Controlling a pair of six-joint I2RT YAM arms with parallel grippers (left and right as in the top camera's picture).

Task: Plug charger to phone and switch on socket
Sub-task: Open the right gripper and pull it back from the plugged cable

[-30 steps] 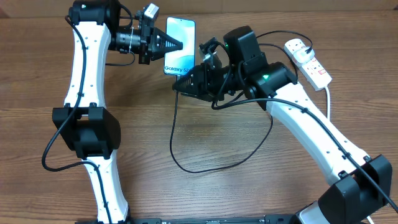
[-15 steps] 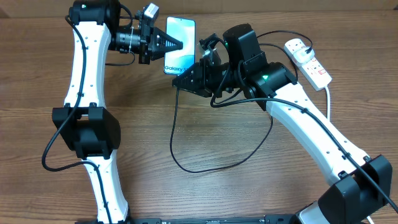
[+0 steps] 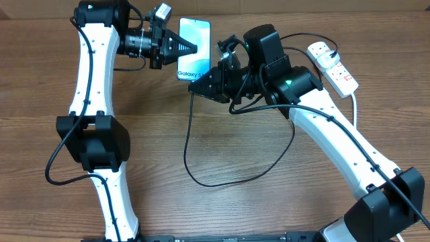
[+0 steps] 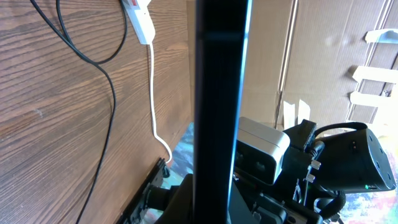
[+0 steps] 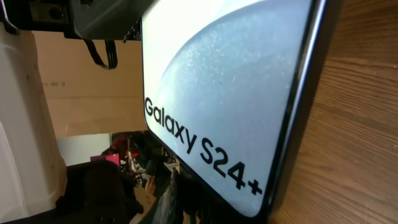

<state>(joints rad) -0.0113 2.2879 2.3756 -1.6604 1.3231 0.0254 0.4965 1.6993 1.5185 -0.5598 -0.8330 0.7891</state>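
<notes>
Plug-in step, this one. My left claw (image 3: 191,47) was clamped on the phone (image 3: 198,32) at its left edge, screen up. From my left wrist the phone ran edge-on straight down the middle of the view. My right claw (image 3: 195,89) sat just below the phone's bottom edge, pinched together on the connector end of the charger (image 3: 201,180). Its black cable dropped away below the phone in a big loop and swung back toward the socket (image 3: 334,65), well off to the phone's right.

From my right wrist the "Galaxy S24+" screen filled the middle of the view, that close! But the connector tip was lost in shadow, and I could not tell whether it had met the port. My reckoning: not seated yet. Next call was to square the tip with the port on the phone's bottom edge and ease it in against my left claw's hold. After that, release and go right of the phone for the socket's switch.
</notes>
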